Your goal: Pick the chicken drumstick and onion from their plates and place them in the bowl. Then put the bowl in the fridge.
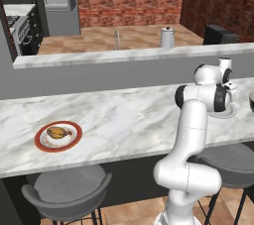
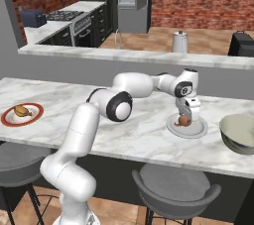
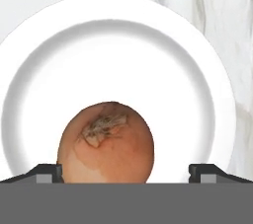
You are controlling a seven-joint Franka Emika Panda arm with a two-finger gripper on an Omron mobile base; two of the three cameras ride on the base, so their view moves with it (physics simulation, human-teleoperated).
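Observation:
A brown onion [image 3: 106, 141] lies on a plain white plate [image 3: 113, 35] on the marble counter. My gripper [image 3: 126, 172] hangs open just above it, with one fingertip on each side and a gap to the onion's skin. From the right base the gripper [image 2: 187, 118] stands upright over the onion [image 2: 184, 120] and its plate [image 2: 199, 131]. The pale bowl [image 2: 240, 132] sits just right of that plate, upright. Far to the left, the chicken drumstick [image 2: 21, 111] [image 1: 57, 133] rests on a red-rimmed plate [image 2: 9, 119] [image 1: 42, 142]. The silver-grey fridge [image 2: 133, 1] [image 1: 58, 1] stands at the back of the kitchen.
A raised grey ledge [image 2: 149, 56] runs behind the counter. On the surface beyond it stand a metal kettle [image 2: 179, 41] and a black appliance [image 2: 241, 44]. Grey stools [image 2: 173, 184] [image 1: 67, 189] stand under the counter's front edge. A stove and toaster [image 2: 33, 18] are at the back left.

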